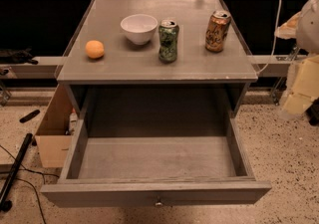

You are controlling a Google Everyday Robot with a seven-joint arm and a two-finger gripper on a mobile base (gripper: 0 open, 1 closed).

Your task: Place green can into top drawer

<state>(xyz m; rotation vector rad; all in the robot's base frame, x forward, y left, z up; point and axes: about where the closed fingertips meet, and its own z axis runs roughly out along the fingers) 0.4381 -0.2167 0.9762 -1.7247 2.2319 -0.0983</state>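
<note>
Green can upright on grey table, upper centre of frame, just right of white bowl, apart from orange-gold can further right. Orange at left of tabletop. Top drawer pulled out wide across lower half, knob at bottom centre. Gripper at right edge, beside table, clear of can; fully open.

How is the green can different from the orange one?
The green can is green and white; the orange-gold can is orange. The green can looks dented; the orange-gold can looks straight. The green can is beside the bowl, the orange-gold can farther right. Both stand upright on the table. The gripper is at the right edge, touching neither.
</note>
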